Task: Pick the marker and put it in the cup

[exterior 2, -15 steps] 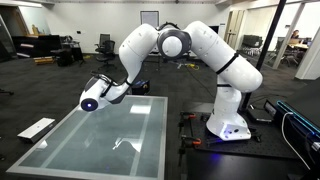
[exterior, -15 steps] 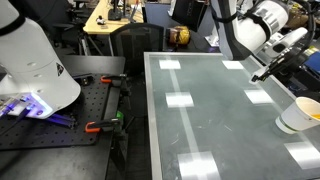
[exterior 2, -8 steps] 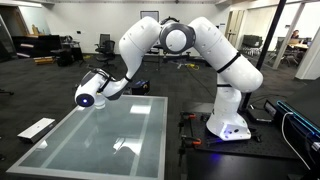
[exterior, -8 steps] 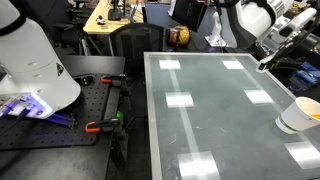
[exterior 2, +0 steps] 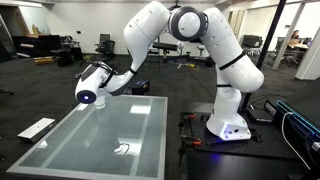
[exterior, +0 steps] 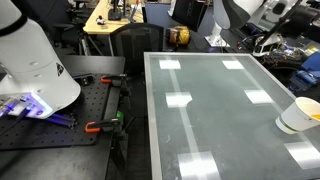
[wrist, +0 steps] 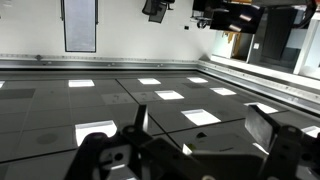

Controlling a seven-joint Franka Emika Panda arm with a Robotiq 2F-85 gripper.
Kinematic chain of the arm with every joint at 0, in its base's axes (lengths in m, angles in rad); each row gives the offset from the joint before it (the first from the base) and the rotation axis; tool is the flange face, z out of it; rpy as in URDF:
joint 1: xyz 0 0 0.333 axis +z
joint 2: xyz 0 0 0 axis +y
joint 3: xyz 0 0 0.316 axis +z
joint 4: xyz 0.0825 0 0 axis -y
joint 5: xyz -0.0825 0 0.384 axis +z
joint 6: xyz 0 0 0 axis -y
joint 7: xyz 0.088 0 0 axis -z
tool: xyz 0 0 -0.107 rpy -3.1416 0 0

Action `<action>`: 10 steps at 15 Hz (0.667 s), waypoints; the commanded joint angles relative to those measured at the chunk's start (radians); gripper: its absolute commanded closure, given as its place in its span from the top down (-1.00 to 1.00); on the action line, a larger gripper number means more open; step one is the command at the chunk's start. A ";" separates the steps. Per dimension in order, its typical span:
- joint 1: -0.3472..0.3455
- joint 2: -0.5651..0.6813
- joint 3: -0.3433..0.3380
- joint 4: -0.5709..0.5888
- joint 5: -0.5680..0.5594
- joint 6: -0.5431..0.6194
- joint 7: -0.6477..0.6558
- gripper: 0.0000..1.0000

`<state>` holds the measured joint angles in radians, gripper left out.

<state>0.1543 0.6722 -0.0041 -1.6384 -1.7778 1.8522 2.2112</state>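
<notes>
The white cup (exterior: 296,116) stands near the right edge of the glass table (exterior: 210,110). A small yellow piece (exterior: 313,110) shows at its rim, which looks like the marker resting in the cup. My gripper (exterior: 282,8) is high above the cup. In the wrist view the gripper (wrist: 200,128) has its fingers (wrist: 140,122) wide apart with nothing between them. In an exterior view the arm's end (exterior 2: 88,92) hangs above the table's left side, and the cup shows just below it.
Clamps (exterior: 100,127) and my arm's base (exterior: 30,60) sit on the black bench beside the table. A brown object (exterior: 178,36) stands beyond the table's far edge. Office chairs and desks fill the background.
The arm has risen, and the gripper has gone up toward the top right corner of the exterior view. The cup has not moved.
</notes>
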 commanded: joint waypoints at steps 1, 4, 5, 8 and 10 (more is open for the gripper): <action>-0.001 -0.128 0.030 -0.153 -0.028 -0.060 0.079 1.00; -0.008 -0.182 0.051 -0.210 -0.023 -0.076 0.103 1.00; -0.009 -0.197 0.056 -0.227 -0.022 -0.078 0.107 1.00; -0.019 -0.155 0.065 -0.174 -0.011 -0.068 0.069 1.00; -0.019 -0.165 0.066 -0.186 -0.011 -0.068 0.070 1.00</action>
<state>0.1553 0.5067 0.0373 -1.8251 -1.7826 1.7944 2.2838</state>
